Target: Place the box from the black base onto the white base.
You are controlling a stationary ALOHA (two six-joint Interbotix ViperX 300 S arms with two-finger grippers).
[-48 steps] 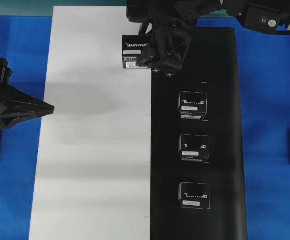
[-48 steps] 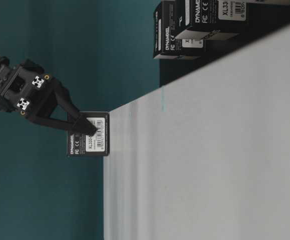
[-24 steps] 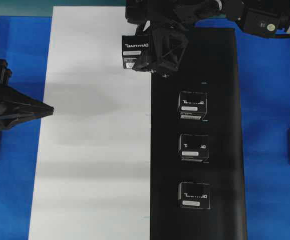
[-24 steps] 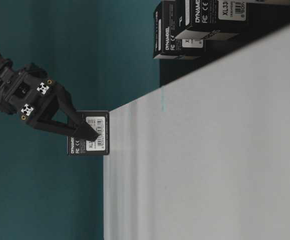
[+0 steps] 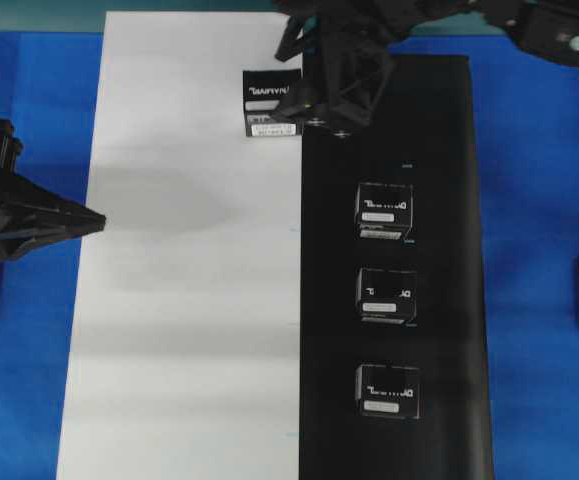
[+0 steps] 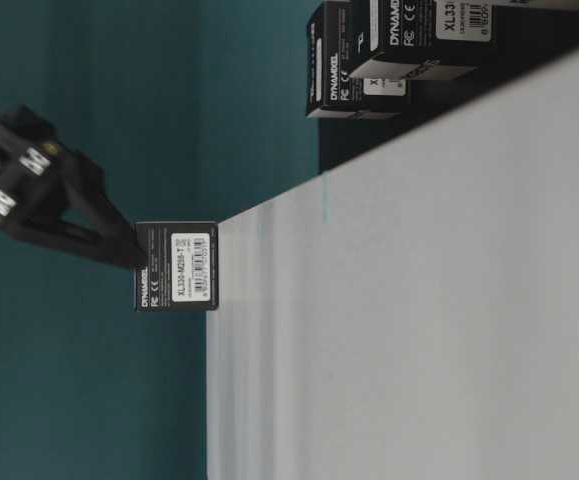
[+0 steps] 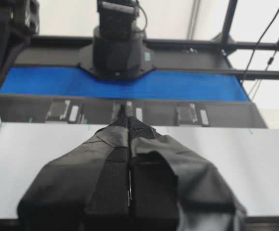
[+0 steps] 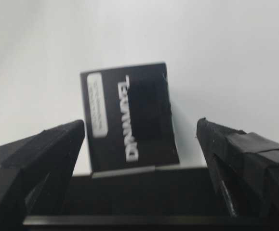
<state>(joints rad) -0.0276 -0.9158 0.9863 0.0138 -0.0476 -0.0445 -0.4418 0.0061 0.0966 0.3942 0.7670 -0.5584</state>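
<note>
Now my right gripper point(image 8: 139, 139) stands spread wide, nothing between it and the box point(image 5: 270, 102) resting just ahead on the smooth white base point(image 5: 179, 300). Three matching cartons point(image 5: 385, 297) line the matte black base point(image 5: 449, 300) beside me; my left gripper point(image 7: 129, 126) is pressed closed.

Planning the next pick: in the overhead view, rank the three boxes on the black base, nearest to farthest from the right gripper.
Right gripper is at the top of the view, jaws open beside the box already placed on the white base.
1. Top box, upper part of the black base.
2. Middle box, mid-base.
3. Bottom box, near the view's bottom edge.
</note>
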